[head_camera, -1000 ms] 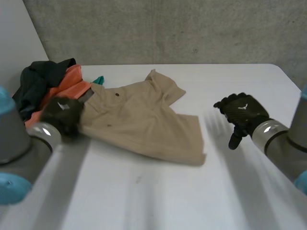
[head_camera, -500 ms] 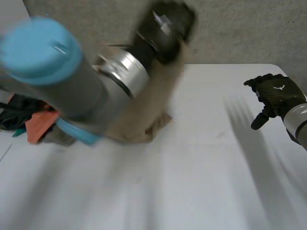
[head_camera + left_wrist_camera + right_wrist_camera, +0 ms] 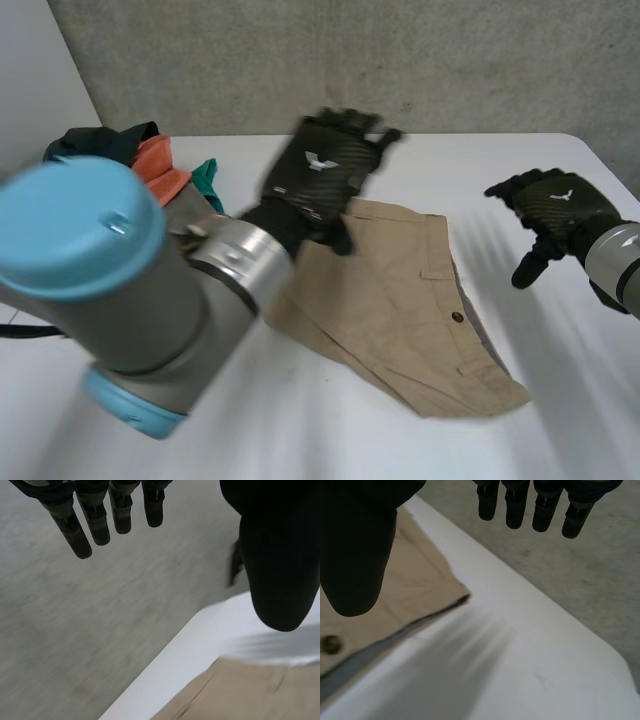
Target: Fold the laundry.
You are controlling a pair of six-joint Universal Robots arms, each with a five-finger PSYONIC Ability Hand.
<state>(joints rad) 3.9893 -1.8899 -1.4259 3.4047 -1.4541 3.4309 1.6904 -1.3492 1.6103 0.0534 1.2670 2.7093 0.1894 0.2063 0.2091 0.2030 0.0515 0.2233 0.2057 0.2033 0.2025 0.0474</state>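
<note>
The white table [image 3: 300, 430] carries one beige pair of shorts [image 3: 390, 310], spread flat a little to the right of its middle. Its long axis runs on a slant, from the far end under the left hand down to a corner near the front right. The edges look layered, so it seems to be doubled once already, and a crosswise fold is probably still to come. A heap of dark, orange and teal clothes [image 3: 150, 160] waits at the far left corner, apparently unfolded. The left hand [image 3: 325, 175] hovers over the shorts' far end, fingers [image 3: 95, 515] straight and holding nothing. The right hand [image 3: 555, 210] hangs beside the shorts, fingers [image 3: 535, 505] loose and empty.
</note>
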